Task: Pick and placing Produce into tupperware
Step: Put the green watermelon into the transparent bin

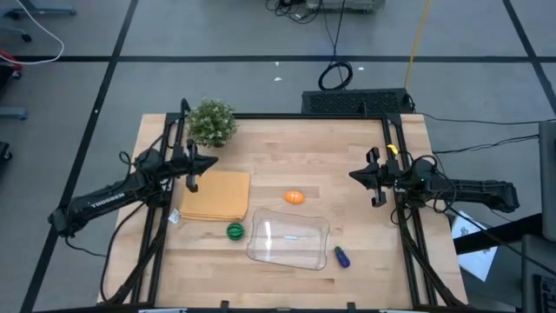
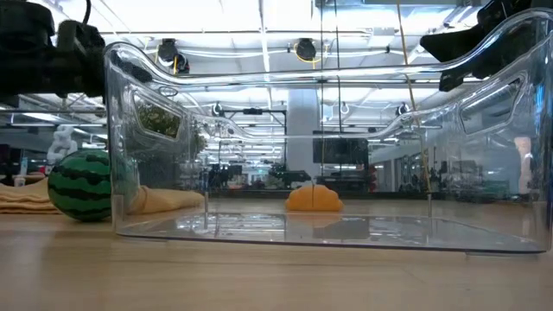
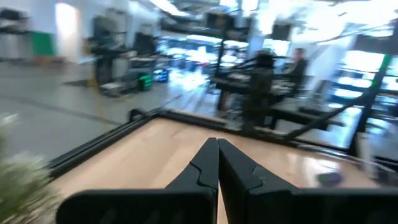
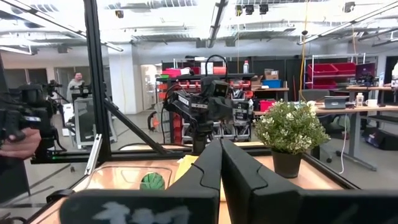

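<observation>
The clear tupperware (image 1: 288, 242) stands open on the table near the front middle; it fills the low view (image 2: 328, 155). The green striped ball (image 1: 234, 230) rests on the table just left of it, and shows in the low view (image 2: 80, 186). The orange oval (image 1: 294, 197) lies on the table behind the tupperware. The blue-purple piece (image 1: 341, 256) lies at the tupperware's right front corner. My left gripper (image 1: 193, 167) is shut and empty above the table's left side. My right gripper (image 1: 358, 176) is shut and empty above the right side.
A leafy potted plant (image 1: 211, 122) stands at the far left corner. A flat tan pad (image 1: 215, 195) lies on the left, behind the green ball. A black frame borders the table. Bare wood lies between the two grippers.
</observation>
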### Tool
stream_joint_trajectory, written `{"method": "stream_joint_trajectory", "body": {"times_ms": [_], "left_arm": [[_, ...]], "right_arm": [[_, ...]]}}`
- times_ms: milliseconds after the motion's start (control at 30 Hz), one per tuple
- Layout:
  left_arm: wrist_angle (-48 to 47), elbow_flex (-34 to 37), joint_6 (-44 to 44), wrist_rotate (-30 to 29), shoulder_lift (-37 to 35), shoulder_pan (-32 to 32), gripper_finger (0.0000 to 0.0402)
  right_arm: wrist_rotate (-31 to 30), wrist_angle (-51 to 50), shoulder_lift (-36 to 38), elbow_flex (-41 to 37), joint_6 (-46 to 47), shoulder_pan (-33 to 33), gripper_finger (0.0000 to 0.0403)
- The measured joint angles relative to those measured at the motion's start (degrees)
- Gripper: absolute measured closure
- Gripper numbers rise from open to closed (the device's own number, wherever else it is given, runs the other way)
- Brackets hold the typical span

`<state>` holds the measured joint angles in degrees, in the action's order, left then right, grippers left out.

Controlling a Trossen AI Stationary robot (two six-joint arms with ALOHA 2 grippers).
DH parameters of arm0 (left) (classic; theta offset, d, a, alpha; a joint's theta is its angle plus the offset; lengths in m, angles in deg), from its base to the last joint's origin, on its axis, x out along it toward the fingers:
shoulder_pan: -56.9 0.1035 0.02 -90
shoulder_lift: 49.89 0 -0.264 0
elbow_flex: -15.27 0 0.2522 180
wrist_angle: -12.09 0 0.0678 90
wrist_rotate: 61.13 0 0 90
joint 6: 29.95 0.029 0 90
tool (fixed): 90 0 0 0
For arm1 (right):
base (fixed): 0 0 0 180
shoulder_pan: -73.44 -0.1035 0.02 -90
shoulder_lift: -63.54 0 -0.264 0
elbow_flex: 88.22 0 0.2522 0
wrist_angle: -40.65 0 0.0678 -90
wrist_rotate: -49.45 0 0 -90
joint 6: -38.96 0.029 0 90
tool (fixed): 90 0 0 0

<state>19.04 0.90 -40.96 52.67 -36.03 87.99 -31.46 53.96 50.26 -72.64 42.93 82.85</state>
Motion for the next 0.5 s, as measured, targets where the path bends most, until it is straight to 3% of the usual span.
{"method": "stream_joint_trajectory", "body": {"times_ms": [100,267,500], "left_arm": [[4.29,0.0,0.38,4.69,-0.02,-1.12,0.0398],[10.06,-1.66,0.38,7.18,0.01,-3.26,0.0398],[-0.71,-10.64,0.85,5.91,0.01,-6.7,0.0399]], "right_arm": [[0.0,-0.3,-0.02,-0.02,-0.17,0.0,0.0403],[0.0,0.54,-0.01,-0.01,-0.35,0.0,0.0403],[-0.02,0.41,-0.04,-0.01,-0.35,0.0,0.0403]]}}
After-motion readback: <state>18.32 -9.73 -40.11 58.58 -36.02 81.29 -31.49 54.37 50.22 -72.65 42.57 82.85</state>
